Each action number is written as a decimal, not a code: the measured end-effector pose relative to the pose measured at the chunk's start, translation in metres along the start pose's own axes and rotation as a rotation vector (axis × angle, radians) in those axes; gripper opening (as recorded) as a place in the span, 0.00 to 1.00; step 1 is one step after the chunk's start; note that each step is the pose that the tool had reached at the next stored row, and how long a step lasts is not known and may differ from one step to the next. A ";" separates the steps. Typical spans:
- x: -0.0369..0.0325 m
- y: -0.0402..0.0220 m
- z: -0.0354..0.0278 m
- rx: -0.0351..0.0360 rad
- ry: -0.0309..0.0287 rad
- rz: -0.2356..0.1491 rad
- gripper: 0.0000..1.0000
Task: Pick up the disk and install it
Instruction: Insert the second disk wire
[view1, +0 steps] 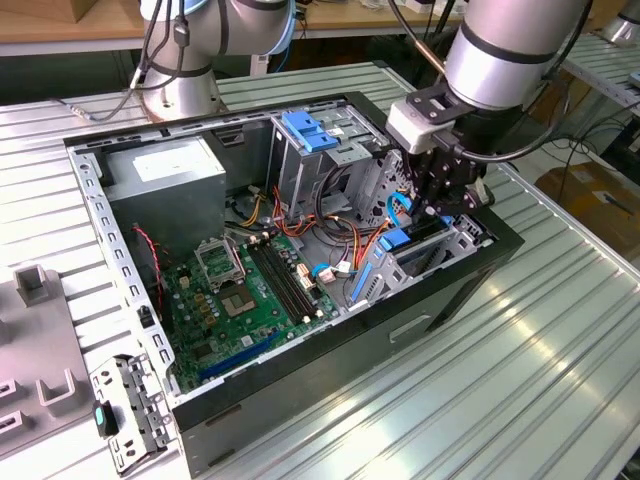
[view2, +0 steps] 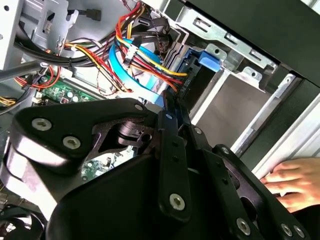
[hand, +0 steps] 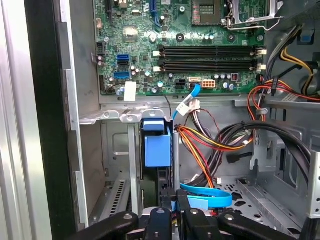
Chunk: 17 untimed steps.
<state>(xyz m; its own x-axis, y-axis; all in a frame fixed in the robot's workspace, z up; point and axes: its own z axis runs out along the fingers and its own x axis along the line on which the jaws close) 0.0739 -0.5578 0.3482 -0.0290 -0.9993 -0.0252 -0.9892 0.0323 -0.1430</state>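
Note:
The disk (view1: 402, 242) stands on edge in the drive bay at the case's corner on the exterior view's right, with its blue side rails showing. Its blue rail end (hand: 155, 147) sits between the bay's metal walls. In the second wrist view the disk (view2: 187, 82) runs down into the bay beside a blue tab. My gripper (view1: 440, 208) hangs straight above the bay, its fingers drawn together at the disk's upper edge. The gripper (hand: 175, 202) (view2: 168, 102) looks shut in both wrist views, with nothing thick between the fingertips.
The open computer case (view1: 130, 290) lies on a ribbed metal table. Inside are a grey power-supply box (view1: 165, 175), a metal cage with a blue latch (view1: 310, 130), the motherboard (view1: 240, 290) and loose coloured cables (hand: 210, 142). A person's hand (view2: 290, 180) rests outside the case.

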 end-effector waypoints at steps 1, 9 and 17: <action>0.0011 0.0000 -0.0001 0.0000 0.0001 0.000 0.16; 0.0021 0.0003 0.0023 -0.0007 -0.0027 -0.012 0.16; 0.0022 0.0004 0.0056 -0.0012 -0.0052 -0.014 0.16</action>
<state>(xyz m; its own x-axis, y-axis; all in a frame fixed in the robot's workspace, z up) 0.0743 -0.5598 0.3426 -0.0140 -0.9995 -0.0283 -0.9897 0.0179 -0.1422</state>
